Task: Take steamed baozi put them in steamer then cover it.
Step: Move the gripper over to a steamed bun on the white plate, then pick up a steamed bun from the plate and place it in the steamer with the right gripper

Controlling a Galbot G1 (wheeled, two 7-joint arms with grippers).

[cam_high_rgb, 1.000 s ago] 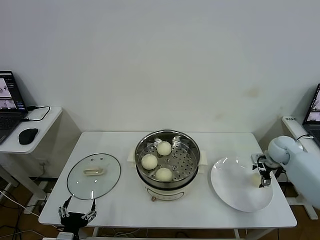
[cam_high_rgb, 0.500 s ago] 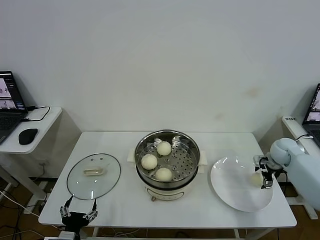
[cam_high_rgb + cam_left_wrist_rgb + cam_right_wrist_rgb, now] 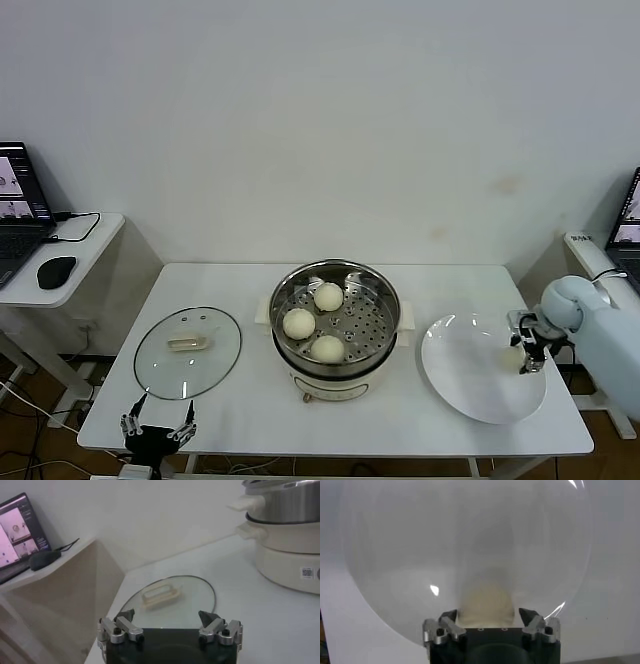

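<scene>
Right gripper (image 3: 527,352) open astride last baozi (image 3: 486,602) on white plate (image 3: 470,392); three baozi (image 3: 299,323) inside steamer (image 3: 334,314).

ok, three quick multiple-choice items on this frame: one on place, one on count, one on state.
1. Where does the cover lie?
A. On the steamer
B. Flat on the table, on the steamer's left
C. On the white plate

2. How many steamed baozi are in the steamer?
A. Two
B. Three
C. Four

3. What is the right claw doing?
A. Open around the last bun on the plate
B. Parked off the table
C. Holding the cover

Answers:
1 B: the cover rests on the table beside the steamer, just ahead of the idle left claw.
2 B: three steamed baozi sit on the perforated tray; a fourth bun remains on the plate.
3 A: the right claw is over the plate with its fingers either side of that bun, not closed on it.
</scene>
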